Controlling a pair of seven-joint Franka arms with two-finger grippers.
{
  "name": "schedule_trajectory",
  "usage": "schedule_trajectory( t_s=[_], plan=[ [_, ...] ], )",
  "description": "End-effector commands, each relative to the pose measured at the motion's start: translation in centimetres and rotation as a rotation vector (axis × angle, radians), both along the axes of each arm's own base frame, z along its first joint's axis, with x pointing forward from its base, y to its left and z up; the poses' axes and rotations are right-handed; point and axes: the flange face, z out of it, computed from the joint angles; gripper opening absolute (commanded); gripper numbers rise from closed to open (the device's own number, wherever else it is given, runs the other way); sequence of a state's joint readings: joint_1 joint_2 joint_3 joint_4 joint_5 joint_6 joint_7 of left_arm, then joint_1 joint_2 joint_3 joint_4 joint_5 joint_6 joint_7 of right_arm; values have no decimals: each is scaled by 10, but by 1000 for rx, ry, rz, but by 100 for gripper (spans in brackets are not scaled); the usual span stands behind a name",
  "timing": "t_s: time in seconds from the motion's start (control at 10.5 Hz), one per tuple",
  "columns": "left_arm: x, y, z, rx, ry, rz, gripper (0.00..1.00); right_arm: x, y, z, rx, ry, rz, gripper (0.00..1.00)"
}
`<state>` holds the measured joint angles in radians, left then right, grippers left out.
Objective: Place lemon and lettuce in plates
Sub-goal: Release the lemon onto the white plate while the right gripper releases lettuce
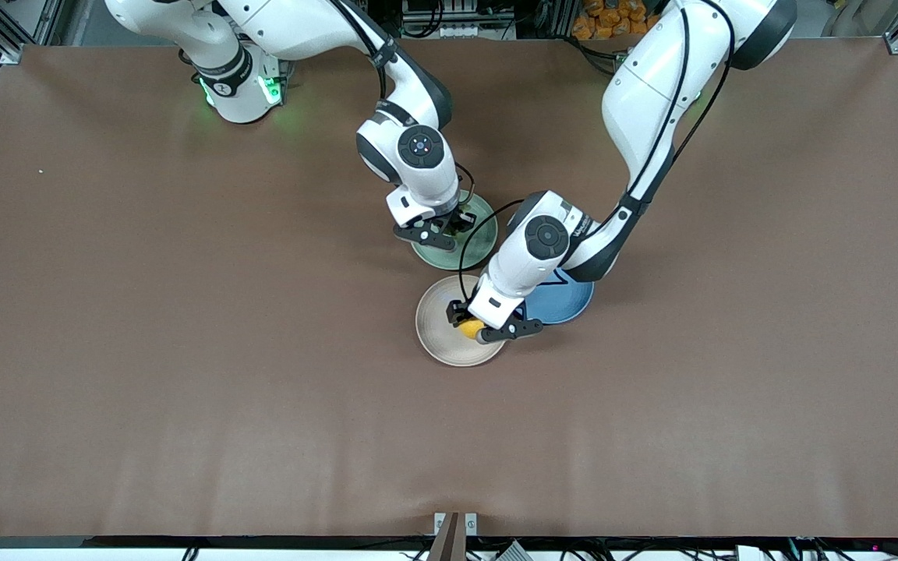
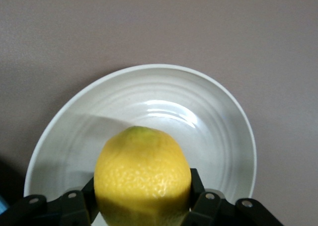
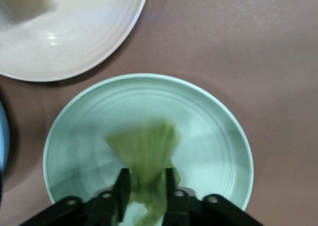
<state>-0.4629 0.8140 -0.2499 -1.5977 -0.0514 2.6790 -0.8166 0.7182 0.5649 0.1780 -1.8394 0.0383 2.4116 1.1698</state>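
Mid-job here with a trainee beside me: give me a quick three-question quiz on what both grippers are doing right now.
1. True or false: the left gripper is shut on the lemon over the beige-white plate.
2. The right gripper is releasing: A) the lemon B) the lettuce C) nothing
3. Fill in: the lettuce is over the ____ plate.

Key: 1 true; 2 B; 3 mint green.

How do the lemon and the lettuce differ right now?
The lemon is a smooth, plump bright yellow oval; the lettuce is a thin, limp green leaf. The left claw holds the lemon over the beige-white plate; the right claw is releasing the lettuce over the mint green plate. The lemon is gripped, not yet released.
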Motion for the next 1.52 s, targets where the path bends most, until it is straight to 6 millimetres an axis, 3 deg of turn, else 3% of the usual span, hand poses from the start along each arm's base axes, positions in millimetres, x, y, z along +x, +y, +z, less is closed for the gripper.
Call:
schedule_trajectory(
  t_s=[0.0,0.28,0.47,0.76,1.23,1.42],
  plan=[
    [7,1,4,13,-37,-19,100,7,-4,18,-25,18,2,100],
    [17,9,37,34,-67,-32,100,24,-40,53,-94,74,49,100],
    [25,22,83,87,-81,-53,100,44,-78,82,-129,131,34,100],
    [40,59,147,158,-99,-54,100,74,-141,113,-168,156,49,100],
    [67,173,243,319,-121,-148,100,145,-274,163,-97,92,63,100],
    [67,206,272,352,-110,-164,100,160,-324,167,-82,92,84,100]
  ],
)
